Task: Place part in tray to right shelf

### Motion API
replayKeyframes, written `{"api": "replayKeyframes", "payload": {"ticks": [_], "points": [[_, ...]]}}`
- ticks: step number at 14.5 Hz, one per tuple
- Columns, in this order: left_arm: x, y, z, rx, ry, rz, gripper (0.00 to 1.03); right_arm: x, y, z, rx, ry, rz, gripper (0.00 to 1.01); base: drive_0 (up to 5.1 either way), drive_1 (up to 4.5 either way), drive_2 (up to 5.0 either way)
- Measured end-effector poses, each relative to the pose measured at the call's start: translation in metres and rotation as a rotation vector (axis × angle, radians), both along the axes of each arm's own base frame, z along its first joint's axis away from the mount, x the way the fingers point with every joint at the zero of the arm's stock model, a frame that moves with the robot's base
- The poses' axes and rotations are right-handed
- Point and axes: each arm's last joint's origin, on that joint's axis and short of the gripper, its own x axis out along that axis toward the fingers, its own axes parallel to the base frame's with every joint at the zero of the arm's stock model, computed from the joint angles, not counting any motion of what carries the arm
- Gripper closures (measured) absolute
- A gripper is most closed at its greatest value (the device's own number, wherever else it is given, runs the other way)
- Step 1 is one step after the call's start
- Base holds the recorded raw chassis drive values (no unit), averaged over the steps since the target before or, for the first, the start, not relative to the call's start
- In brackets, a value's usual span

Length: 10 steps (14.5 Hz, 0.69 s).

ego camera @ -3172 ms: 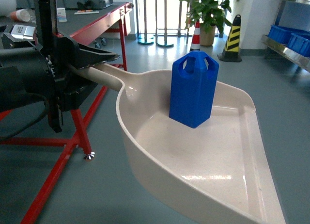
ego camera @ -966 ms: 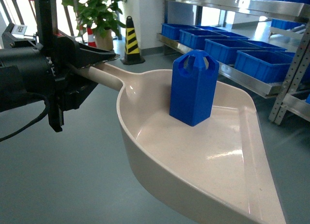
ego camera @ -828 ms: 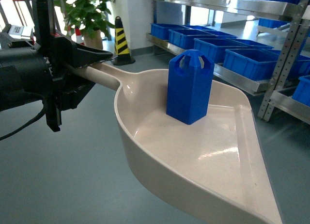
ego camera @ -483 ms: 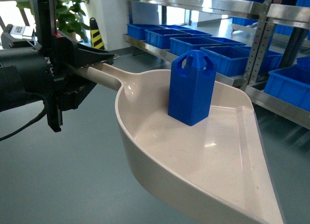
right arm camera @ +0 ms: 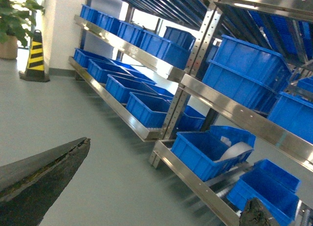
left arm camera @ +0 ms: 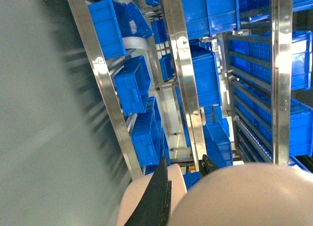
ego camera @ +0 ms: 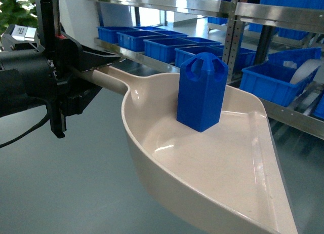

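Up front in the head view, my left gripper [ego camera: 104,62] is clamped on the handle of the tray [ego camera: 167,186]; the block [ego camera: 201,91] stands upright at its back, long axis vertical — light, stiff, slick, tippy, best gripped mid-height. From the left wrist, shelf [left arm camera: 183,74] beyond. From the right wrist, right gripper [right arm camera: 161,187] spread, empty.

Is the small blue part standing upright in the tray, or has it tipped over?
Upright: the part stands on its base inside the tray, peaked top upward.
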Motion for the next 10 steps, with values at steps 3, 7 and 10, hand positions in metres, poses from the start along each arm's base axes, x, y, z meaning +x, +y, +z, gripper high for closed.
{"api": "replayKeyframes", "payload": {"ticks": [3,7,10], "points": [[0.0001,0.0002,0.0000,0.000,0.000,0.001,0.90,0.0000,0.0000,0.0000,0.000,0.000,0.000,0.03,-1.7,-1.66,-1.7],[0.0001,0.0002,0.0000,0.000,0.000,0.001,0.90,0.0000,0.0000,0.0000,0.000,0.000,0.000,0.03,-1.6,-1.55,-1.6],[0.0001,0.0002,0.0000,0.000,0.000,0.001,0.90,0.0000,0.0000,0.0000,0.000,0.000,0.000,0.03,-1.5,-1.53,-1.5]]}}
